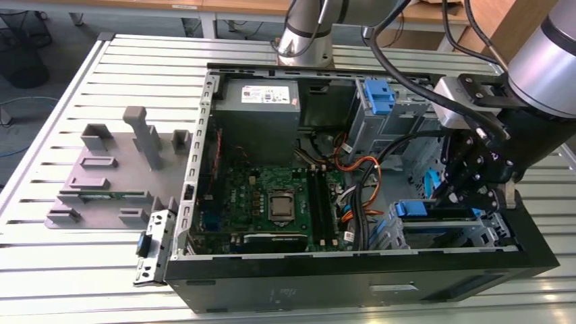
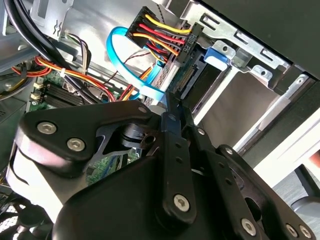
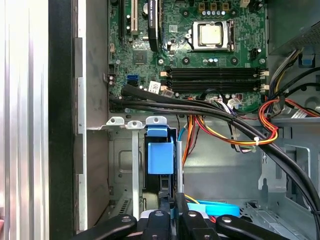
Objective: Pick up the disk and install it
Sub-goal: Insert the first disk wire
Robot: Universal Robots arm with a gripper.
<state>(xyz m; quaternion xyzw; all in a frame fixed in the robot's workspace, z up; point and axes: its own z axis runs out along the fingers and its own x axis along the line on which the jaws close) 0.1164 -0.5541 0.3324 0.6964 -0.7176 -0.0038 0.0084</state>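
The disk (image 2: 196, 74) stands on edge in the drive bay at the case's front corner, on the exterior view's right. Its connector end faces up. Its blue bracket (image 2: 218, 55) shows as a blue tab (image 3: 161, 157) on the end, and as a blue piece (image 1: 417, 209) in the bay. My gripper (image 1: 461, 201) hangs straight over that bay. In both wrist views the fingers are closed with something thin between them, and the gripper (image 2: 172, 107) (image 3: 178, 176) has its tips at the disk's end beside the tab.
The open computer case (image 1: 360, 266) lies on a slatted metal table. Inside are the motherboard (image 1: 270, 202), a grey power supply (image 1: 256, 101), black and coloured cable bundles (image 3: 225, 120) and a blue flat cable (image 2: 117, 55). A grey fixture (image 1: 108, 175) stands outside the case.
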